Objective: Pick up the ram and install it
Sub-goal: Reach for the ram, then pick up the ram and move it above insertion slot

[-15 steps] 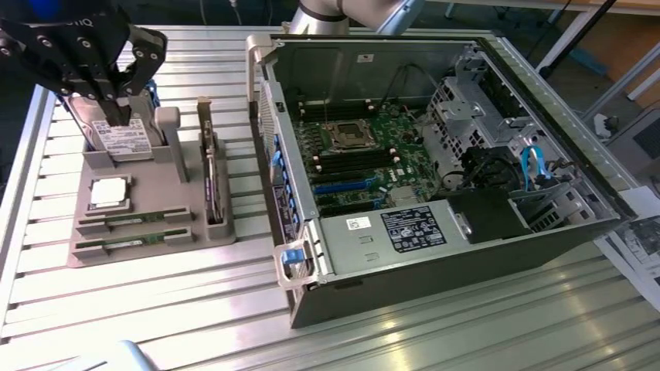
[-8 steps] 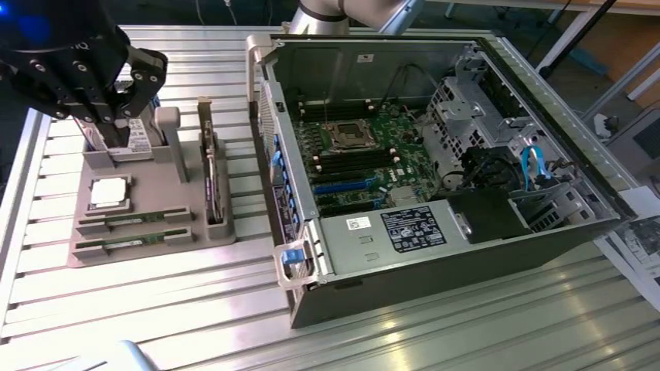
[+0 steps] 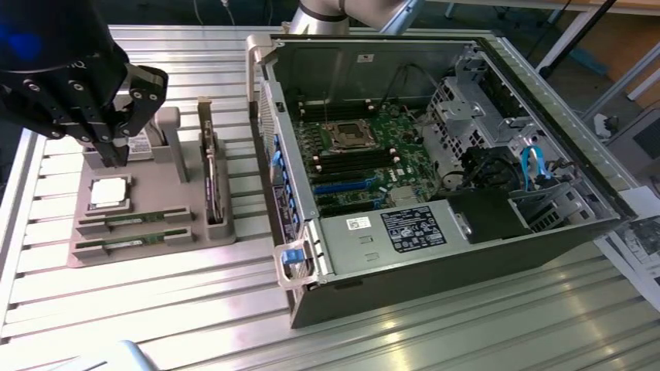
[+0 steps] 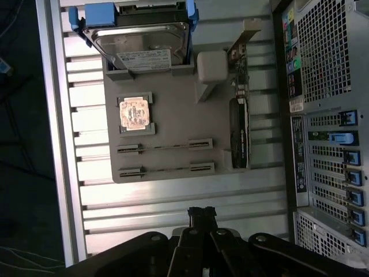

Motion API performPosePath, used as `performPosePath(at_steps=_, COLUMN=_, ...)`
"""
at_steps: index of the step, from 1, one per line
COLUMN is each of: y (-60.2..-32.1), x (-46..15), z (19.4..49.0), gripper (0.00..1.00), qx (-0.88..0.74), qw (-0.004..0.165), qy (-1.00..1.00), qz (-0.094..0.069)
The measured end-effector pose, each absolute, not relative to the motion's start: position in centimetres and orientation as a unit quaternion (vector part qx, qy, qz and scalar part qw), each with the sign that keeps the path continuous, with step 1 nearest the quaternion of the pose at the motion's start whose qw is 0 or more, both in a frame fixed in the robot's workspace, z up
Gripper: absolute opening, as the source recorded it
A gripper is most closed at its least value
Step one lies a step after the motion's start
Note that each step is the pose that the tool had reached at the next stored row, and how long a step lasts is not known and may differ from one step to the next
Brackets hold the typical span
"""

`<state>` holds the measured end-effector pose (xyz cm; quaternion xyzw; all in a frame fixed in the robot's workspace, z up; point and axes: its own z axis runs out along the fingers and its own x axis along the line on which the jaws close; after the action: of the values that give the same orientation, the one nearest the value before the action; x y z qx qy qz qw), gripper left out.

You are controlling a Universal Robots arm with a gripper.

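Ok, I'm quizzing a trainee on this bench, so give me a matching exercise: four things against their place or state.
1 slim green ram sticks
2 square silver processor chip
3 tall black expansion card
4 black gripper

A standing upright, nearest the computer case
B shut, holding nothing
C flat in a square recess
D edgewise in long slots

Pairs: 1-D, 2-C, 3-A, 4-B
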<state>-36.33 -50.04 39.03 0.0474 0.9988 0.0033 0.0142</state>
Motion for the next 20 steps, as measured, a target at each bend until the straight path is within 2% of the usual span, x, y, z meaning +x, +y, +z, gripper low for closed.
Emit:
performPosePath(at_steps=14, y=-50.05, x=-36.33, z=39.03, gripper=0.10, qx=0.047, qw=0.014, qy=0.999, qz=0.003)
performPosePath(at_steps=20, y=-50.04, x=-36.32, z=39.03, gripper=0.10, qx=-0.012, qw=0.014, qy=1.000, qz=0.004)
